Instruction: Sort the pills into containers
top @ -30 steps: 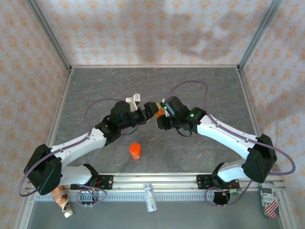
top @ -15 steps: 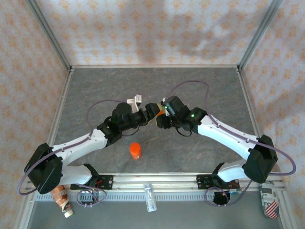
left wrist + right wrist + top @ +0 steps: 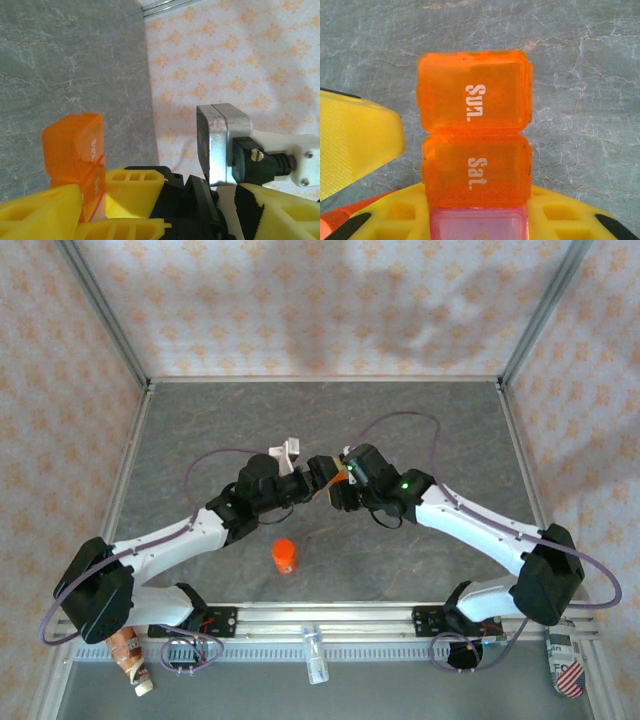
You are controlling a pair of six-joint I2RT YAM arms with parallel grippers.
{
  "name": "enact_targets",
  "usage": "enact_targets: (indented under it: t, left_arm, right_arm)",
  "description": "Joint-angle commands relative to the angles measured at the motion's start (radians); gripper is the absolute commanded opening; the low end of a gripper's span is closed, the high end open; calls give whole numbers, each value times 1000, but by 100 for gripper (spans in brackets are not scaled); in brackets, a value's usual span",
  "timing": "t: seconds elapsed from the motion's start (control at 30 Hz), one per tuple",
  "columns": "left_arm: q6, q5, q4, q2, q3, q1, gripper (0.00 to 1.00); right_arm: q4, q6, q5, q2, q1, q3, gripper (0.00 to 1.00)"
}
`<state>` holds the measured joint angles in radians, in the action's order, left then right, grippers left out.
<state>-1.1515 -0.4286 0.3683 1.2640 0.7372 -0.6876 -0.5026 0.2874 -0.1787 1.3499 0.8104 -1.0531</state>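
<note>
Now, a tense spot. The right fingers (image 3: 585, 207) were pinching the small translucent plastic pill box (image 3: 474, 130) by its pink end. That left the two orange compartments, lettered Sat. and Sun., sticking out free beyond the tips, both lids down. The pill box hung over the middle of the grey marbled surface (image 3: 200, 430), between the two arms. The left fingers (image 3: 355, 145) were spread wide. One yellow pad sat just beside the Sat. compartment with a thin gap showing, and the other was well off on the far side of the right arm's tip.

Trouble to watch for: the hold sat at one end only. Any shove from that left pad on the free orange end would likely have levered the pill box round in the pinch, or popped it out altogether. If the left fingers closed from there, they looked set to catch the right arm's own tip along with the box, and the two could jam. A lid pried too hard might snap up and jolt the box loose. And the upright orange cylindrical bottle (image 3: 284, 556) with its orange-red cap stood on the surface near the left forearm, so a careless swing could tip it.
</note>
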Motion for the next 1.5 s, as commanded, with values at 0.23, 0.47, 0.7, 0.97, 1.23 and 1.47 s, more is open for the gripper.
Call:
enact_targets:
  t: [0.23,0.47,0.7,0.97,1.23,1.47]
  left_arm:
    - [-14,9,123,-8,92,-16,82]
    - [11,82,20,-38,83,-16,82]
    - [-2,76,-32,-49,27,-18,82]
    - [-69,85,21,-137,-73,-22,82]
    - [-102,93,40,-205,-114,-53,83]
    - [-108,89,63,-185,-107,-83,83]
  right_arm:
    - [15,15,9,-6,-15,64,23]
    - [25,18,11,-30,-30,97,23]
    - [-2,-67,51,-105,-28,97,21]
    - [-112,-176,224,-242,62,84,21]
    - [-126,-128,363,-270,151,84,21]
    - [-85,-109,369,-246,161,72,21]
